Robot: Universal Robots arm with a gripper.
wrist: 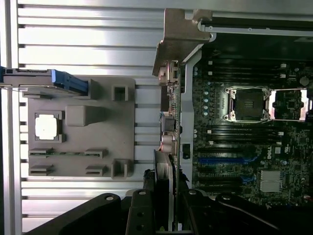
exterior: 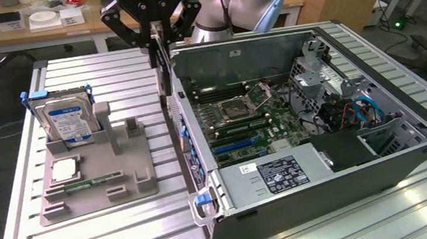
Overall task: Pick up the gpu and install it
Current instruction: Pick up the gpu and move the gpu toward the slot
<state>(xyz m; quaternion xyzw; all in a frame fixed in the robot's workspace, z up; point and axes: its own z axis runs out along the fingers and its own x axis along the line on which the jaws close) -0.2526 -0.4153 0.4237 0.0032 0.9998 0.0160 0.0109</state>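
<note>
The end effector [exterior: 159, 41] pinches the graphics card [exterior: 163, 71] between its two fingers [wrist: 141, 208], and the card hangs upright on its thin edge. The card is at the wall of the open computer case [exterior: 324, 203] on the exterior view's left, between the gray holder [exterior: 124, 163] and the motherboard [exterior: 245, 122], and it is not sitting in a slot. A hard drive [exterior: 68, 121] stands in the holder on the tabletop [exterior: 115, 234], well apart from the card.
</note>
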